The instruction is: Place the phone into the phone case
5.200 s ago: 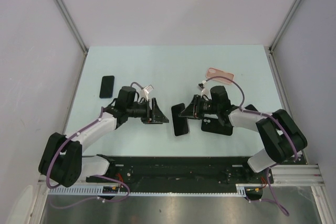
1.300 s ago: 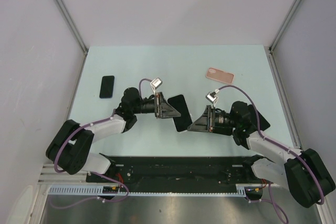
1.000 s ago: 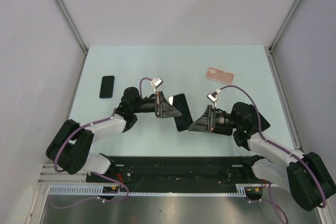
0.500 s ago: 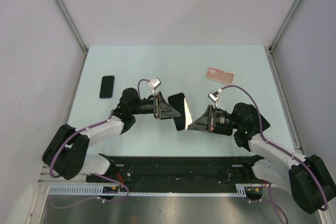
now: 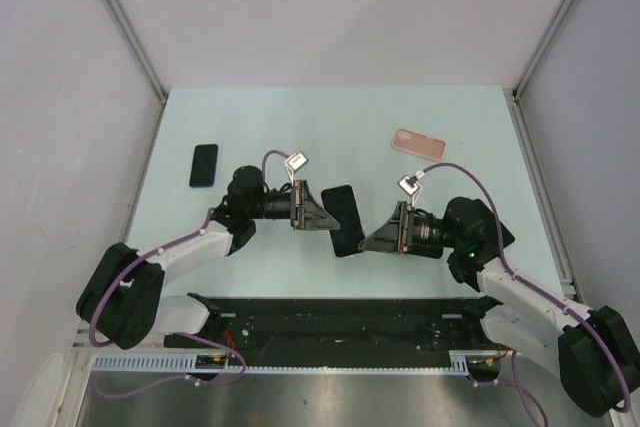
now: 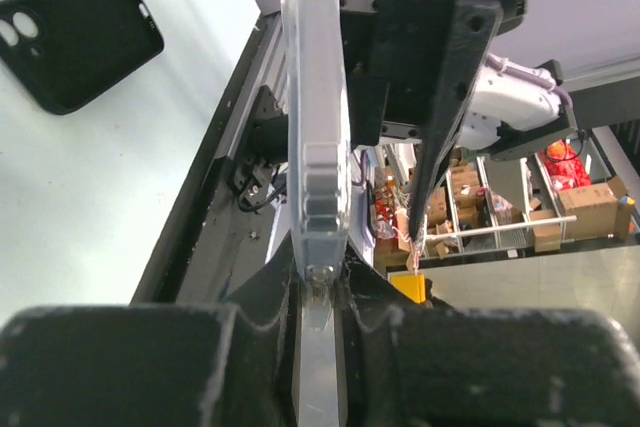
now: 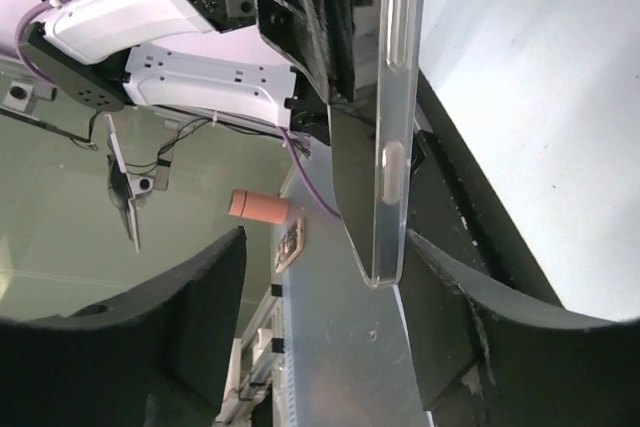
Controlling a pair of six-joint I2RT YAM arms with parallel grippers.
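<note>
Left arm: reaches from its base in to the near middle of the table (image 5: pixel 300 127), forearm low, wrist level. Your left gripper (image 5: pixel 322 217) points toward the right arm. Its fingers (image 6: pixel 120 367) are closed on one end of the phone case (image 5: pixel 343 212); in the left wrist view the case's edge runs straight down into the narrow gap between them.

Right arm: comes in from the opposite side, elbow near the table's right edge. Your right gripper (image 5: pixel 366 241) faces the left one, and the case is between the two. Its fingers (image 7: pixel 190 327) are spread wide. The case's other end sits between them, closer to one finger; you cannot tell whether it touches.

Surroundings:
- A pink case (image 5: pixel 418 144) lies flat, further back and to the right, well apart from both grippers.
- A black phone (image 5: pixel 204 165) lies flat near the left edge, clear of the left forearm.
- A black case (image 6: pixel 75 37), camera holes showing, lies flat on the table in the left wrist view.
- Nothing stands between the two grippers but the held case.

Task's thing:
- The case is held off the table, roughly level, broad face up.
- The rim is clear and translucent, with side button cutouts (image 7: pixel 397 17).
- The broad face looks dark and glossy from above.
- You cannot tell whether the phone is seated inside.
</note>
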